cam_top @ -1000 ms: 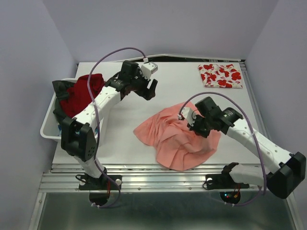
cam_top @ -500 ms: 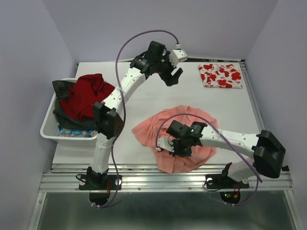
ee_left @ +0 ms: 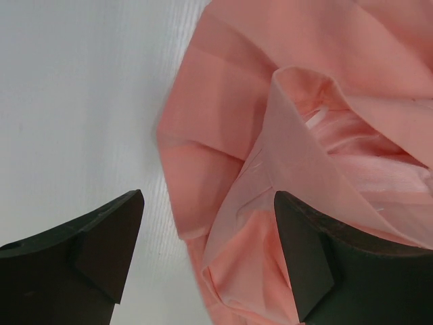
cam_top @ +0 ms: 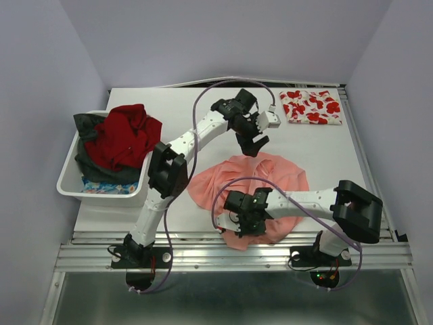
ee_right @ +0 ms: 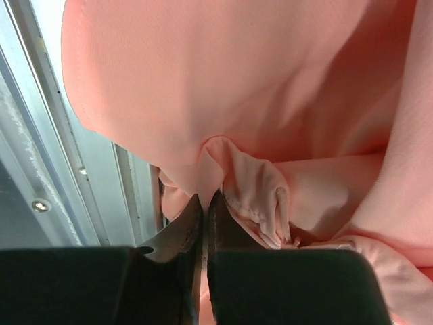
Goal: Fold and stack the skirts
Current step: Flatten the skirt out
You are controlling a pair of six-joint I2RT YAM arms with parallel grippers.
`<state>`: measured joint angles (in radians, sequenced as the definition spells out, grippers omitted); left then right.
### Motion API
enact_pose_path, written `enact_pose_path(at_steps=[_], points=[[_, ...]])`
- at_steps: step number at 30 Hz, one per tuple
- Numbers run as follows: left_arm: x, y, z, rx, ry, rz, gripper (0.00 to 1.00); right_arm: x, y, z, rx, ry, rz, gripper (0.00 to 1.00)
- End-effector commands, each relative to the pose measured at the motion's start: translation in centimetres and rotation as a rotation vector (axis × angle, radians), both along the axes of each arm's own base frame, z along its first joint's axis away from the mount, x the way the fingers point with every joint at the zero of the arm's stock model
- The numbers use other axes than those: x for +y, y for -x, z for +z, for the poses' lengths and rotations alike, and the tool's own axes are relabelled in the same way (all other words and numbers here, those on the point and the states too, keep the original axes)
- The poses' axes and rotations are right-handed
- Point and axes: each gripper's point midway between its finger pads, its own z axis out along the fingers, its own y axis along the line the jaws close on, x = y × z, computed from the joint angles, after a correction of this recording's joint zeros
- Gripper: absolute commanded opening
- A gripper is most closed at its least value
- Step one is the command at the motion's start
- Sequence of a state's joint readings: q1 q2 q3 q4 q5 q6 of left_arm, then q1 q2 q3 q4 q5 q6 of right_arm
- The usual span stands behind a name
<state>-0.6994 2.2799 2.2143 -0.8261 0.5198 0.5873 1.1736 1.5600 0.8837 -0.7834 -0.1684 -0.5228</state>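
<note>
Fingers [ee_right: 179,233] of the right arm pinch a crumpled salmon-pink pleated cloth skirt [cam_top: 203,183]; left fingers [ee_left: 101,237] hang spread wide above it.

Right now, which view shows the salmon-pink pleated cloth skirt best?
Top external: nearly the whole salmon-pink pleated skirt shows. Left wrist shows only a crumpled edge; right wrist only a broad stretch and a fold pinched between the right fingers.

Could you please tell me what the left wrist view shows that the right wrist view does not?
Only the left wrist view: the left gripper, open above bare table and the edge of the pink skirt. Only the right wrist view: the right gripper, shut on a pinch of that cloth, with the metal rail alongside. Both: the crumpled pink skirt filling much of the frame.
</note>
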Motion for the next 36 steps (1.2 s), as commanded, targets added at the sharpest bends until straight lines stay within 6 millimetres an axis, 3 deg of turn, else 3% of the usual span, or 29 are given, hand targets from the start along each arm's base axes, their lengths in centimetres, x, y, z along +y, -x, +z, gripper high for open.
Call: enact_pose_path(at_steps=[1,7,25,32,36], points=[[-1.6,2.3,3.8,-0.084,0.046,-0.097,0.90,0.6,1.1,-1.0,0.042,0.008,0.002,0.01],[-2.0,5.1,3.9,-0.064,0.059,-0.243,0.93,0.5,1.1,-1.6,0.050,0.027,0.005,0.01],[-4.8,7.2,6.9,-0.141,0.140,-0.294,0.93,0.8,1.8,-2.1,0.085,0.062,0.029,0.01],[-5.4,7.5,4.7,-0.158,0.068,-0.307,0.93,0.9,1.9,-2.2,0.084,0.073,0.040,0.01],[-5.4,5.6,3.2,-0.210,0.011,-0.228,0.93,1.2,2.2,-1.9,0.077,0.074,0.051,0.01]])
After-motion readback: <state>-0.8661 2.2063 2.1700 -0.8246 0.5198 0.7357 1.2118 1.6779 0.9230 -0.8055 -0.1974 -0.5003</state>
